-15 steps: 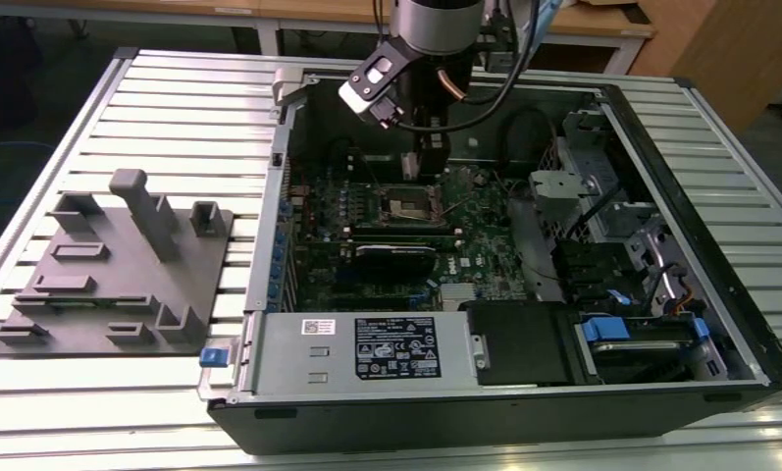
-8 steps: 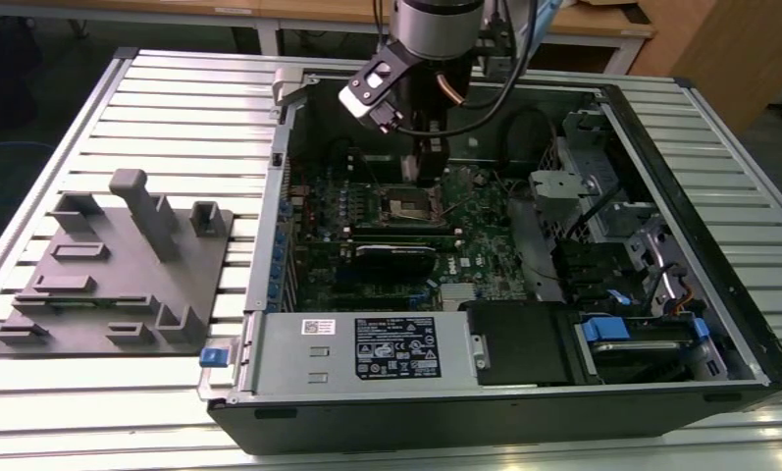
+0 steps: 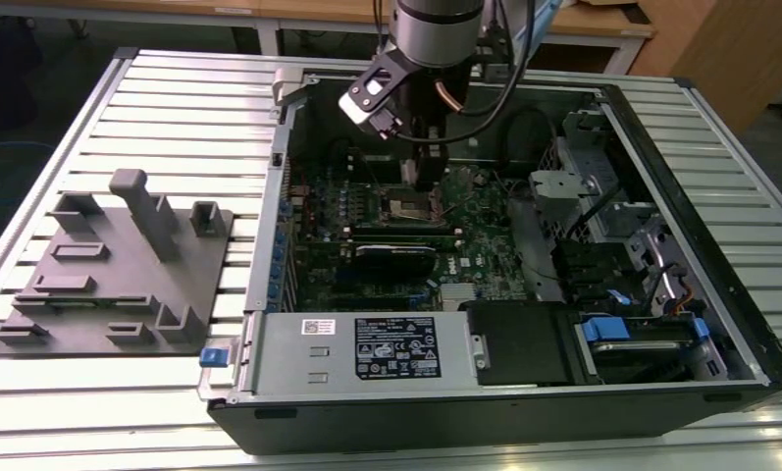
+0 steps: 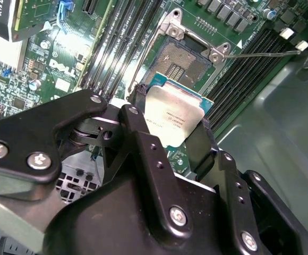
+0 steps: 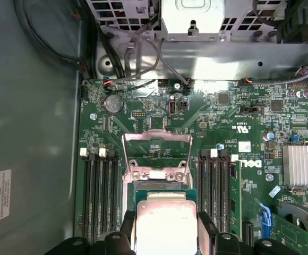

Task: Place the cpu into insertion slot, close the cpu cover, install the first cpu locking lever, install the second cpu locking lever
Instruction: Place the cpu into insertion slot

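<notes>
Gripper pinches cpu by two sides, silver top up. Cpu hangs over open socket on green board, not yet in. Cpu cover flipped open next to socket. Computer case sits on desk

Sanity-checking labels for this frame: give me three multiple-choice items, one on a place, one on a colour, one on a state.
1. Where is the chip?
A in a person's hand
B between the gripper fingers, above the board
C on the floor

2. What colour is the board?
A red
B blue
C green

3. What state is the socket in?
A open and empty
B cover shut
C chip seated inside

Answers:
1 B: both wrist views show the fingers clamped on its edges.
2 C: it is green throughout.
3 A: bare contacts show and the cover stands raised.
</notes>
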### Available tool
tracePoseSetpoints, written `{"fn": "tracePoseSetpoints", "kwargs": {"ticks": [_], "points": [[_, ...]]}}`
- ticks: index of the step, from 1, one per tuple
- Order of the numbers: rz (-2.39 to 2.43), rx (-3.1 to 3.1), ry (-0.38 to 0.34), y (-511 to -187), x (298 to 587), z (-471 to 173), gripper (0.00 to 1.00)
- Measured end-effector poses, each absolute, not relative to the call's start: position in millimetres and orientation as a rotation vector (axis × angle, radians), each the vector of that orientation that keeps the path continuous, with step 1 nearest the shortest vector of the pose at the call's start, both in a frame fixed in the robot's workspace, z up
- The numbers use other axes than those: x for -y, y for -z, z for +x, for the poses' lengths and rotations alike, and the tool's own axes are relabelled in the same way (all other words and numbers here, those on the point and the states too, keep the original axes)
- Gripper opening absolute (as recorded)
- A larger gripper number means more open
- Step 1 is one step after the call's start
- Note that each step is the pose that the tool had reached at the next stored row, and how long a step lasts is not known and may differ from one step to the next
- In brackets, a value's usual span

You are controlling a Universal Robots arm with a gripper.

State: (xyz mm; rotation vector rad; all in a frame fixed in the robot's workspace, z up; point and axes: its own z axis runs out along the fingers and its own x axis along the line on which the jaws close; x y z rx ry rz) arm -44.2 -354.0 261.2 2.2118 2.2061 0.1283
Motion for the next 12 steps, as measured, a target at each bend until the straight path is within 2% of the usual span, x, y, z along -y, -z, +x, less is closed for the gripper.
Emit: {"fn": "tracePoseSetpoints", "kwargs": {"ticks": [12], "points": [[2.212, -2.206, -0.128, -250.9, 354.1, -44.2, 0.54]]}}
